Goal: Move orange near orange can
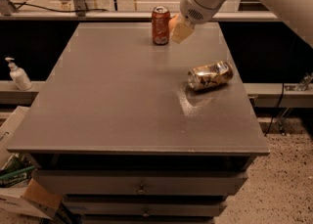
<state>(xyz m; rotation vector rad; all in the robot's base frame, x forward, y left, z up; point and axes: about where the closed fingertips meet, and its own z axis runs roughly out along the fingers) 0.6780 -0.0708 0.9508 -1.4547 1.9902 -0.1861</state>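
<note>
— Toward the far edge of the flat grey bench [117, 105], what is that pale shape?

— That is my cream-coloured end effector [179, 30]. It hangs right of centre, just beside the upright red soda can [160, 25], on the can's right. My white arm reaches in from the upper right corner.

— Where is the small round orange fruit?

— Only a sliver of the small round orange fruit [172, 20] shows. It is tucked between the red soda can and my end effector, very close to both.

— Are you holding it?

— I cannot tell. From this angle I can't see if my end effector is wide, narrow or clamped on the fruit, or if the fruit rests on the bench.

— And the other can?

— The crushed silvery-gold drink can [210, 75], with orange-brown print, lies on its side near the bench's right edge. It is nearer than the fruit and well apart from it.

— Anything else around?

— A white pump bottle [18, 74] stands on a ledge to the left. A cardboard box [19, 196] sits on the floor at near left.
</note>
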